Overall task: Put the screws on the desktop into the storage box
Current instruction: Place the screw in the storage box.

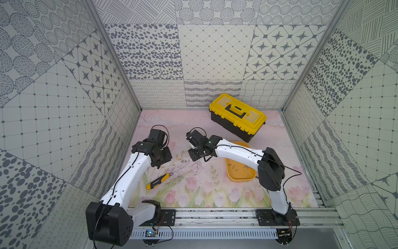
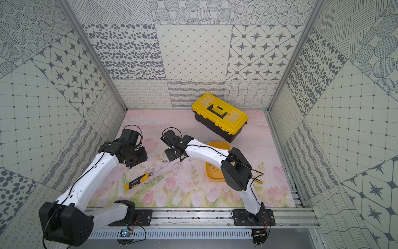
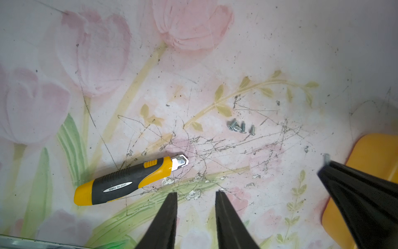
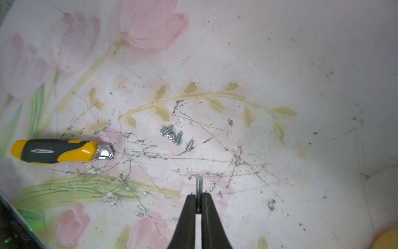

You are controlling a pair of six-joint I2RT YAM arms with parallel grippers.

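Several small silver screws [image 4: 175,135] lie in a tight cluster on the scuffed pink tulip desktop [image 4: 280,54], also visible in the left wrist view as screws [image 3: 240,127] and in a top view as screws [image 1: 184,160]. My right gripper [image 4: 198,195] is shut on one screw [image 4: 199,184], whose threaded shank sticks out past the tips, above the desktop near the cluster. My left gripper [image 3: 196,193] hangs open and empty beside the knife. The orange-yellow storage box [image 1: 241,177] sits to the right, partly under my right arm, with several screws [image 1: 233,167] inside.
A yellow-and-black utility knife [image 1: 159,180] lies on the desktop left of the cluster, seen close as the knife [image 3: 129,181]. A yellow-lidded black toolbox [image 1: 237,116] stands at the back right. Patterned walls enclose three sides.
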